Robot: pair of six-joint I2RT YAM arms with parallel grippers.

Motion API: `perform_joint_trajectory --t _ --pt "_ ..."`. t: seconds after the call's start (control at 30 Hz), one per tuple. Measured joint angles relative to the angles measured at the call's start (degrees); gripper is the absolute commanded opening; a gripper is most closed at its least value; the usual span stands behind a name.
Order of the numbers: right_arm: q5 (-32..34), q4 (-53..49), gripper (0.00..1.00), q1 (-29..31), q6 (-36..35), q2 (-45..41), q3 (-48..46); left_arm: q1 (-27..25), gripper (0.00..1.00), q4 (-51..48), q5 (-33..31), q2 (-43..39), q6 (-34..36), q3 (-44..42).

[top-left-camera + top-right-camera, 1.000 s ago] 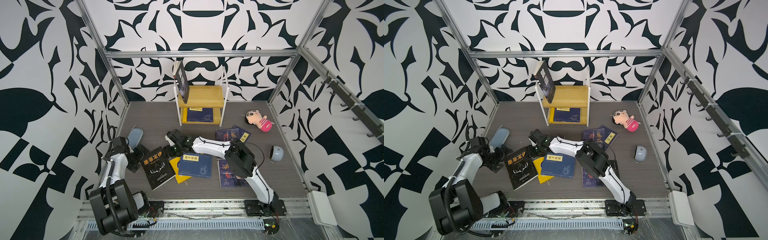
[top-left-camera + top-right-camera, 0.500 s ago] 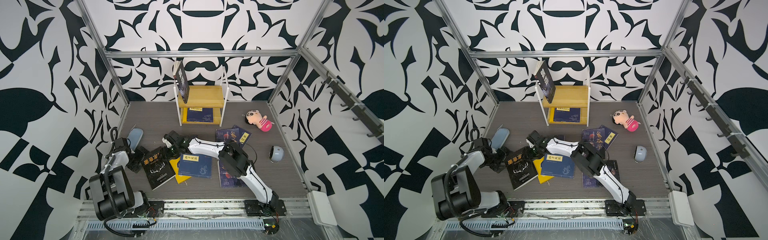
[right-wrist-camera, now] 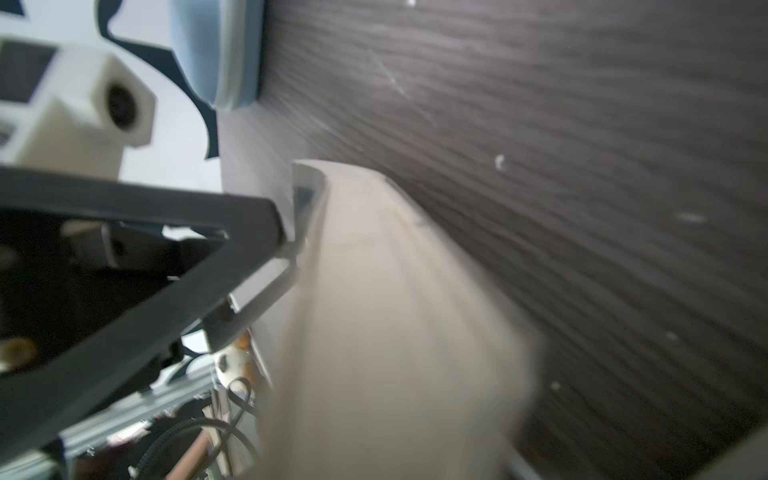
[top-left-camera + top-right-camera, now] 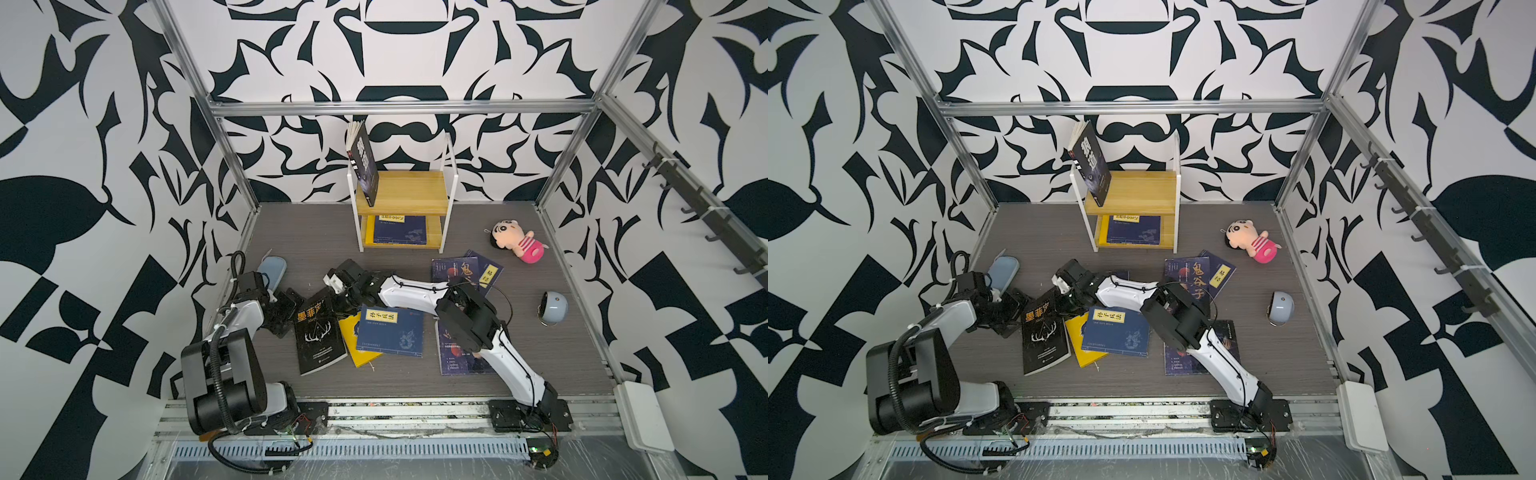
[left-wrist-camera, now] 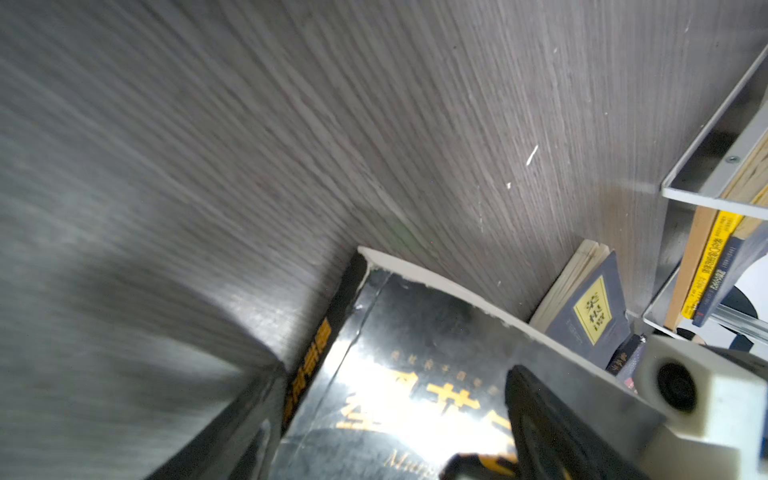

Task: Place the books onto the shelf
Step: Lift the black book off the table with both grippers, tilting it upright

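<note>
Showed black antler book (image 4: 318,332) on floor at 7 o'clock from shelf (image 4: 409,191); clamped its 2 o'clock edge in right gripper (image 4: 338,297); had left gripper (image 4: 291,309) spread wide at its 9 o'clock

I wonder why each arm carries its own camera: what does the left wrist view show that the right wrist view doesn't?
Only the left wrist view: the black book with gold lettering, a navy book with a yellow label, and the white-framed shelf. Only the right wrist view: a pale blue oval object and a blurred cream surface, perhaps page edges. Both: the grey wood-grain table and the opposite arm's white camera block.
</note>
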Motion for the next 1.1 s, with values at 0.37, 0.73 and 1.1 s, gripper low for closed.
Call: perform_joint_trajectory --t 0.37,0.73,1.1 --pt "-0.22 8.50 0.01 -1.77 -6.23 -16.61 -17.62 -0.70 0.99 -6.75 2.21 -8.72 7.67 13.84" --pt "-2.97 22.43 0.00 -9.77 -18.38 -36.06 -37.44 -7.98 0.99 -13.66 17.66 -10.62 33.86 34.42" --pt "-7.32 19.71 0.00 -12.11 -41.81 -51.78 -45.97 -19.58 0.96 -30.10 23.96 -6.99 59.34 46.10"
